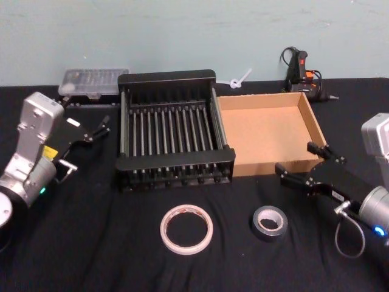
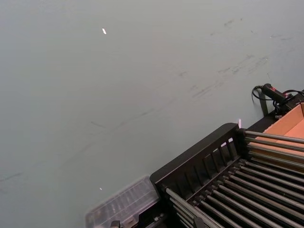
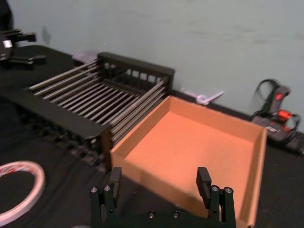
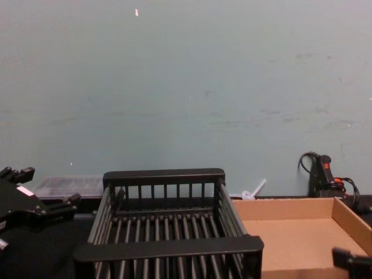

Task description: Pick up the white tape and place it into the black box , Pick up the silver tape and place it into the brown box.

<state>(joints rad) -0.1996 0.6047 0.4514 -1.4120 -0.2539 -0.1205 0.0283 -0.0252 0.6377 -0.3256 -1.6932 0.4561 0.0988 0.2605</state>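
From the head view, neither pick has begun. The large thin white ring of tape (image 1: 186, 229) and the small thick dark grey-silver roll of tape (image 1: 270, 222) both lie flat on the black tablecloth (image 1: 91, 243), near the front, apart from each other. The black slatted plastic crate (image 1: 173, 131) and the shallow tan cardboard tray (image 1: 267, 131) stand side by side behind them, touching or nearly so, both with nothing in them. The right gripper (image 1: 302, 163) hovers with its jaws spread wide at the tray's near corner, just behind the silver tape. The left gripper (image 1: 102, 129) is beside the crate's left wall, jaws apart. I judge the next move to be a descent onto one roll; both have bare cloth all round.

The left wrist view looks over the crate's far rim (image 2: 199, 159) towards a clear plastic case (image 2: 123, 204).

In the right wrist view the open fingers (image 3: 204, 180) straddle the tray's near wall (image 3: 156, 175), which any lowering should clear.

In the chest view the left gripper (image 4: 40, 192) sits left of the crate; the dark shape at the lower right is probably the right one.
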